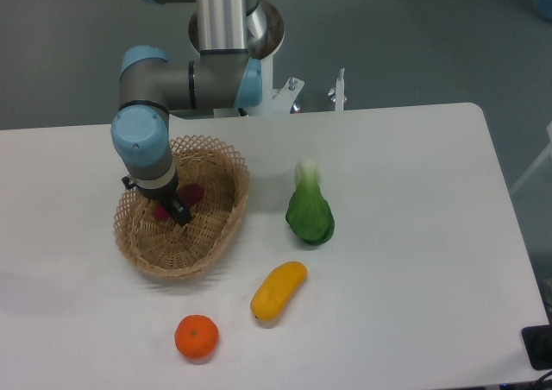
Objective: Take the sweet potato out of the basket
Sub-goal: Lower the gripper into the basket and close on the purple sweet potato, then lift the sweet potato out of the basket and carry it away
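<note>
From where I stand, the gripper (175, 210) is down inside the basket (226, 222), right over the sweet potato (191, 194), which lies on the basket floor toward the back left. Only two magenta bits show: one to the right of the dark finger and a smaller one to its left, so the tuber seems to run across under the tool, its long axis slanting from lower left up to upper right. That would put the fingers roughly crosswise to it, which is what a pinch needs, though I judge that rather than see it plainly. Whether the fingers are spread around the potato or already pressed onto it, I cannot tell; the wrist hides the gap.

The one arm reaches in from the back of the table (414, 261), its wrist hanging just inside the left rim. The wicker wall is close on the left and behind, with more open floor to the front and right. Straight up looks like the free way out. Outside the basket, well apart, sit the green vegetable (310, 210), the yellow fruit (279, 291) and the orange (197, 336), none near the lift path
</note>
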